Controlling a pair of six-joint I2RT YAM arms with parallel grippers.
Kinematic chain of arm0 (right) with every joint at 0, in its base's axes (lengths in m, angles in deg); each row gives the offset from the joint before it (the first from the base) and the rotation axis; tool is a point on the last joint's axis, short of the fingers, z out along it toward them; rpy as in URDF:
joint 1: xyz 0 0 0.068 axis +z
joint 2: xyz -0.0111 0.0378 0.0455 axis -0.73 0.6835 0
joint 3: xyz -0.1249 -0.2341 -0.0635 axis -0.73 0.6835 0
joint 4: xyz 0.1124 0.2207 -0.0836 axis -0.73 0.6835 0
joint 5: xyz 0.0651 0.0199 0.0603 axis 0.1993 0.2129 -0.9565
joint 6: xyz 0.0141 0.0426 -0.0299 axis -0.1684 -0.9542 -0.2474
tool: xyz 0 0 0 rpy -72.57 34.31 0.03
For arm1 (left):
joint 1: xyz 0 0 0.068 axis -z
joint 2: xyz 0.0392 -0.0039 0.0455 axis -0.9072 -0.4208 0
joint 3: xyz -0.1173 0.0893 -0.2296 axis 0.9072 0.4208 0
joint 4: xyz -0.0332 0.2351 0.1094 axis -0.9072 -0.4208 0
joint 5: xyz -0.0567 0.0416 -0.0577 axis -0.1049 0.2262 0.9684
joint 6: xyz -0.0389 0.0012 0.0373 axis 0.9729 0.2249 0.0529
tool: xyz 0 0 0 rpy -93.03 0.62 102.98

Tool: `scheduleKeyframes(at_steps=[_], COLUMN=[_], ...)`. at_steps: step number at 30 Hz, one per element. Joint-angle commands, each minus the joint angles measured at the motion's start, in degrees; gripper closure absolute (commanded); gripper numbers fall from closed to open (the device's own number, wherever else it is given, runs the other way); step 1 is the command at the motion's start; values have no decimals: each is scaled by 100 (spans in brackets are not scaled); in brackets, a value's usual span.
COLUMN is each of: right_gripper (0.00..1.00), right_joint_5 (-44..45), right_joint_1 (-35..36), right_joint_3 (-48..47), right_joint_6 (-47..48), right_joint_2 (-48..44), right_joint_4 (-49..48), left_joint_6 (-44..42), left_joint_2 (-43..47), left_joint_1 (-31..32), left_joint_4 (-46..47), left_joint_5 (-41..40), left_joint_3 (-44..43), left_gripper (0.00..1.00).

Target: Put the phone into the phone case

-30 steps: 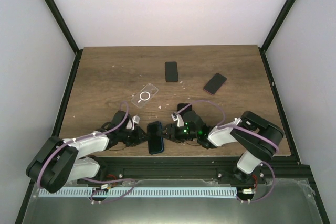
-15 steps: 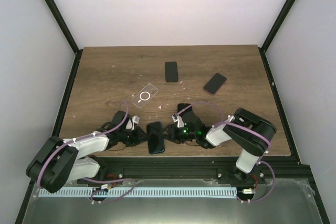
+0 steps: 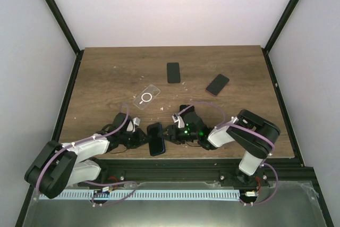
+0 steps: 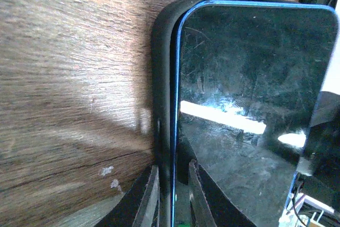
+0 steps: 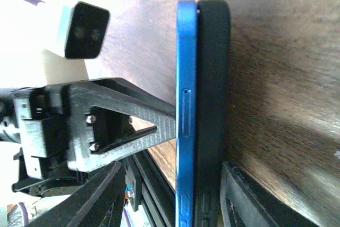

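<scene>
A blue-edged phone (image 3: pixel 155 138) lies at the table's front, on top of a black phone case (image 4: pixel 162 78). In the left wrist view its dark screen (image 4: pixel 249 104) faces the camera, with the case's rim along its left side. My left gripper (image 4: pixel 172 171) is shut on the left edge of the phone and case together. It shows in the top view (image 3: pixel 143 137), left of the phone. My right gripper (image 5: pixel 172 171) is open and straddles the blue phone (image 5: pixel 186 104) and the black case (image 5: pixel 212 104). Its right finger is close to the case and its left finger is apart.
A clear case with a white ring (image 3: pixel 146 98) lies at mid-table. A black phone (image 3: pixel 173 72) and a dark phone with a reddish edge (image 3: pixel 218 84) lie farther back. The table's front edge and black rail (image 3: pixel 175 160) run just in front of the grippers.
My right arm's elbow has pulled in slightly to the left. The phone, the case and both grippers have barely moved.
</scene>
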Motion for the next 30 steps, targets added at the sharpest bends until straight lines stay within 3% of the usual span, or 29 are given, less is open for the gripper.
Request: scheduleKeyframes(at_steps=[1,4,10,13,21,23,25,26,28,30], right_gripper=[51,51,53,63,90,85,65,60,58,63], right_joint_5=[-489,-697,-558,-424,-227,-259,-254,-237,-204,-173], right_joint_1=[201,195,187,187,178,178,178,178,178,178], right_joint_3=[-415,-427,-522,-604,-341,-325,-283,-238,-140,-70], right_joint_6=[-55,-212,-58,122,259,260,253,245,239,231], right_joint_2=[376,566,446,319,54,55,16,-21,-125,-215], right_joint_4=[-832,-1450,-1063,-479,-224,-220,-188,-203,-249,-262], left_joint_6=[-38,-34,-114,-124,-63,-51,-38,-38,-51,-68], left_joint_2=[-261,-387,-377,-343,-125,-65,-15,-16,-59,-109], left_joint_1=[78,78,78,74,57,52,49,44,35,33], left_joint_4=[-95,-5,-106,-163,-205,-220,-207,-204,-183,-178], left_joint_5=[-59,-6,-1,-15,-73,-72,-87,-103,-105,-103], left_joint_3=[117,127,67,45,57,34,30,30,34,25], left_gripper=[82,83,87,87,82,79,79,79,79,80])
